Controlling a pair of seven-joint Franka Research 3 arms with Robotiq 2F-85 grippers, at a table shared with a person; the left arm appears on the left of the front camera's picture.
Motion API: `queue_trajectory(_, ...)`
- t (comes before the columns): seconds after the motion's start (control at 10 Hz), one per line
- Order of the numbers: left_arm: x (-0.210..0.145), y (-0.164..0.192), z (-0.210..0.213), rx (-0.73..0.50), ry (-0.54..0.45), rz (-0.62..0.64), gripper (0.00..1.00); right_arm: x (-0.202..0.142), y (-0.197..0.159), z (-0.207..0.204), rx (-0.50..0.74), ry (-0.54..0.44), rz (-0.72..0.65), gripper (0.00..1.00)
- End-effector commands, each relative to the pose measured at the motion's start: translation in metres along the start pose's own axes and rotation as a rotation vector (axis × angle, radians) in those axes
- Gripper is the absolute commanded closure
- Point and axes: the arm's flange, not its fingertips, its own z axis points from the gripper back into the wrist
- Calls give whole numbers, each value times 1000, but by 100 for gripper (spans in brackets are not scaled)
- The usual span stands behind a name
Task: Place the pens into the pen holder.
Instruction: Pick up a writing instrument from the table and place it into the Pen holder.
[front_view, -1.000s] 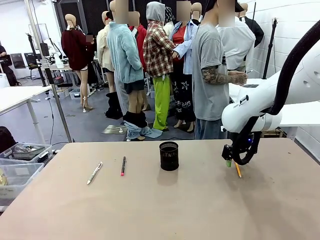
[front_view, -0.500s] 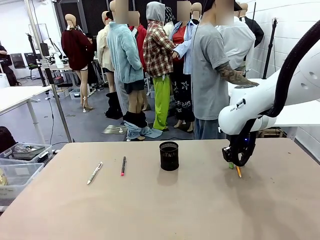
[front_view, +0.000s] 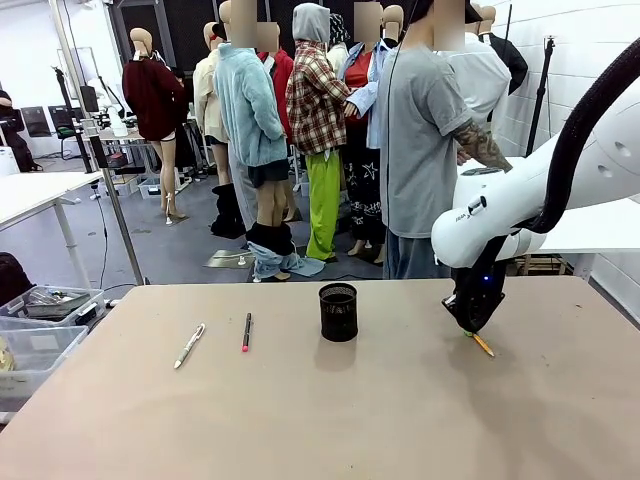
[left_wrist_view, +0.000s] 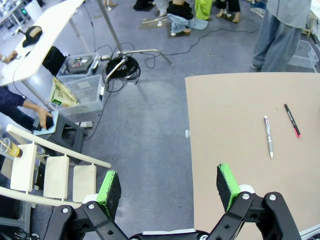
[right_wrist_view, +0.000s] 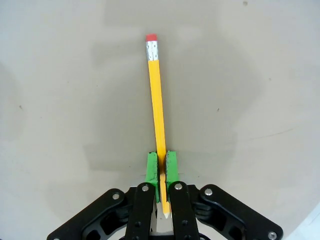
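One orange-yellow pencil (right_wrist_view: 156, 105) clamped near its tip in the right gripper (right_wrist_view: 161, 167), pen holder (front_view: 338, 312), black pen (front_view: 246, 332) and white-silver pen (front_view: 188, 345) well off to that gripper's left, left gripper (left_wrist_view: 168, 184) spread wide, empty.

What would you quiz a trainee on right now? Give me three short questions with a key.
1. True or false: the right hand is shut on the orange-yellow pencil.
2. Which lies nearer the pen holder? A: the white-silver pen. B: the black pen with pink ends.
3. Fill in the blank: the left hand is ____, with nothing between its green pads.

Key: 1 true; 2 B; 3 open.
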Motion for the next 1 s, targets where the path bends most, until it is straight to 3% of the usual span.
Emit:
queue_trajectory(0.0, 2, 0, -1, 7, -12, 0, 0, -9, -2, -13, -23, 68, -47, 100)
queue_trajectory(0.2, 2, 0, -1, 7, -12, 0, 0, -16, 3, -5, -19, 44, 3, 100)
queue_trajectory(0.6, 2, 0, -1, 7, -12, 0, 0, -52, 12, 88, 87, -272, 347, 100)
queue_trajectory(0.9, 2, 0, -1, 7, -12, 0, 0, -46, 26, 124, 329, -715, 725, 100)
